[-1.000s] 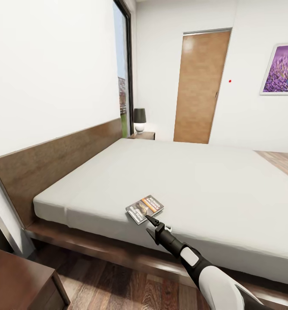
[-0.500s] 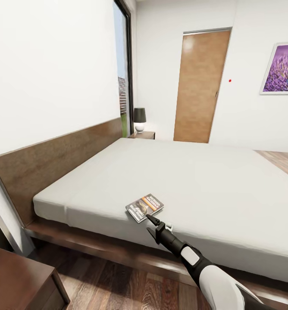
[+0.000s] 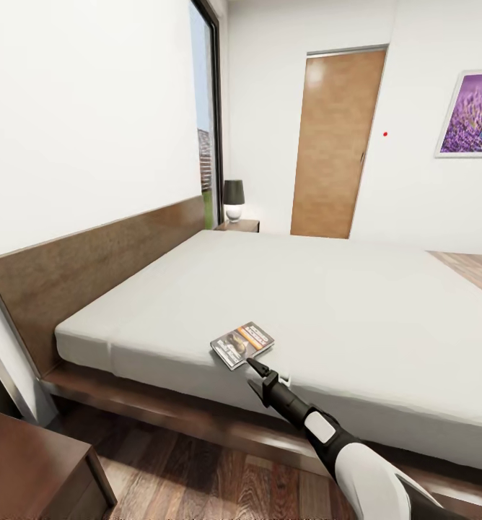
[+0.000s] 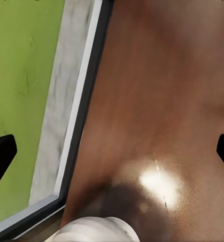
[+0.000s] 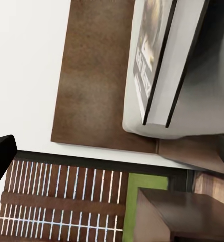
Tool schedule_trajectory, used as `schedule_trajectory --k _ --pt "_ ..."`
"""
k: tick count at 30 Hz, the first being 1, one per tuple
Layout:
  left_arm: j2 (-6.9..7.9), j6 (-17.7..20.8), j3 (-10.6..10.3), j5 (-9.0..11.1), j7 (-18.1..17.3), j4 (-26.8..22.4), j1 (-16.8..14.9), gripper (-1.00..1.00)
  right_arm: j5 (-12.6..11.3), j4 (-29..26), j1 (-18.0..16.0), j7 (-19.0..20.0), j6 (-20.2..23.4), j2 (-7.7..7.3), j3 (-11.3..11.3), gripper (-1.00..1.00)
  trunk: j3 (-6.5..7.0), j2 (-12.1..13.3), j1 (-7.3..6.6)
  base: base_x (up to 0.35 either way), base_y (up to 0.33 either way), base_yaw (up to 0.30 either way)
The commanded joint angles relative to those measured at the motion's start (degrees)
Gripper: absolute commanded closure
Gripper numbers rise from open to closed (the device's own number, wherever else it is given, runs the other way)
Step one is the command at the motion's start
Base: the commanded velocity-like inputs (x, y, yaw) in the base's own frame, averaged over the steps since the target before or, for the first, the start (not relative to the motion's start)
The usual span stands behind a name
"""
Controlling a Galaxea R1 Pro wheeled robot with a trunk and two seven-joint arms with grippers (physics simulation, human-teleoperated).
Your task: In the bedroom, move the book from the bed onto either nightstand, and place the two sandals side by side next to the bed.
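Nothing of the task is done yet.
The book lies flat on the bed near its edge; the right tool, jaws apart and empty, sits just beside it. The nightstand waits bare of the book. Left tool is wide open, empty. No sandals seen.

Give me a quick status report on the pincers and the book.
Right pincer open, at the bed's near edge, just short of the book. Left pincer open, holding nothing. Book flat on mattress, ungrasped. Nothing between pincer and book.
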Motion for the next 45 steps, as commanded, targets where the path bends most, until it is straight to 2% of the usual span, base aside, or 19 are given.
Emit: schedule_trajectory --k 1,8,20,31,36,45 --pt "0.03 0.07 -0.37 0.61 0.53 -0.09 -0.4 -1.0 -0.4 -0.06 -0.04 -0.02 0.48 0.0 0.03 -1.0 -0.06 -0.02 -0.01 0.0 0.0 0.0" --pt "0.01 0.07 -0.37 0.61 0.53 -0.09 -0.4 -1.0 -0.54 -0.05 -0.35 -0.04 0.5 -0.37 -0.02 -1.0 -0.06 -0.02 -0.01 0.0 0.0 0.0" --pt "0.02 0.07 -0.37 0.61 0.55 -0.09 -0.4 -1.0 -2.84 -0.02 -0.75 -0.16 0.56 -0.52 0.04 -1.0 -0.06 -0.02 -0.01 0.0 0.0 0.0" --pt "0.03 0.07 -0.37 0.56 0.53 -0.1 -0.4 -1.0 -3.07 -0.04 -1.15 -0.41 0.57 -0.53 0.05 -1.0 -0.06 -0.02 -0.01 0.0 0.0 0.0" --pt "0.02 0.07 -0.38 0.57 0.54 -0.11 -0.4 -1.0 -3.11 -0.04 -1.23 -0.46 0.57 -0.53 0.05 -1.0 -1.08 -0.87 0.51 0.0 0.0 0.0" --pt "0.01 0.07 -0.37 0.6 0.58 -0.09 -0.4 -1.0 -3.12 -0.01 -1.27 -0.48 0.55 -0.56 0.05 -1.0 -1.08 -0.87 0.51 0.0 0.0 0.0"
